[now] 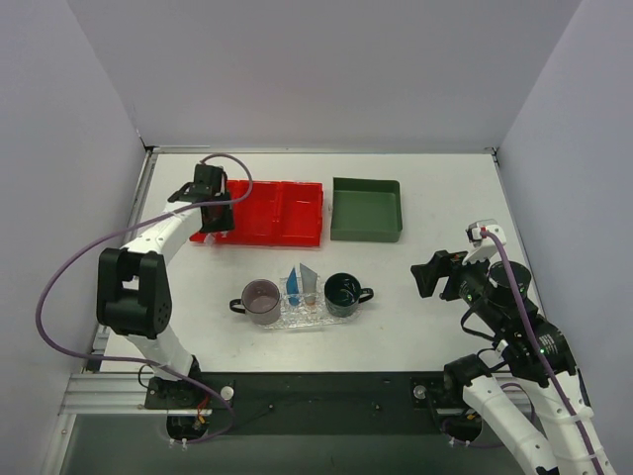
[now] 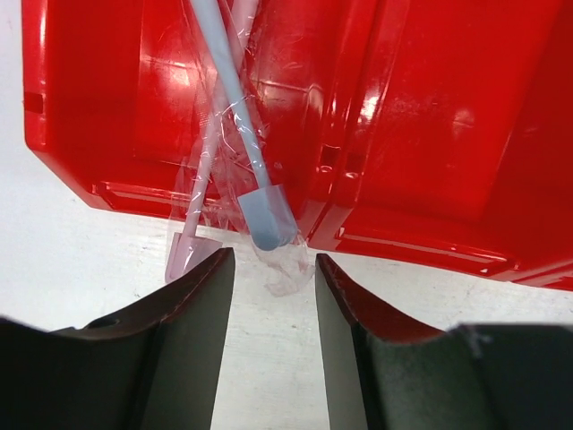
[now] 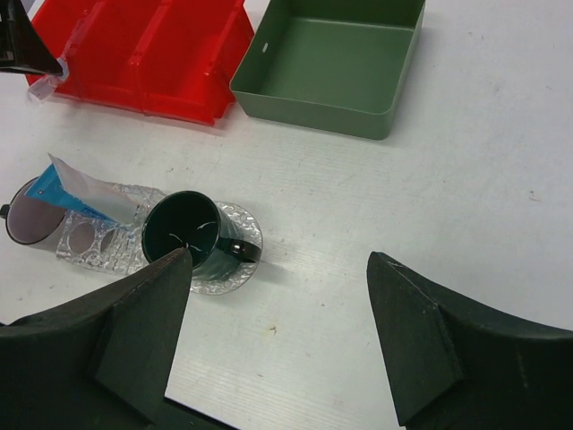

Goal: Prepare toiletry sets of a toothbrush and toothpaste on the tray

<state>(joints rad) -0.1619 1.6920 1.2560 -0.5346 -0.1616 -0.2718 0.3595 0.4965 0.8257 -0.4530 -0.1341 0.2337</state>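
The left pincer [image 2: 273, 260], jaws apart, faces the red bin [image 2: 430, 134]. The toothbrush [image 2: 240, 112] ends at the bin's rim just ahead, its shaft running away into the bin.

white table [image 1: 435, 297] inside plain pale-grey walls [image 1: 326, 69], soft even light

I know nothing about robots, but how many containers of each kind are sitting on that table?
Bins: 2, a red bin and a green bin
Cups: 2, a purplish cup and a dark green cup
Trays: 1, a clear tray
Total: 5
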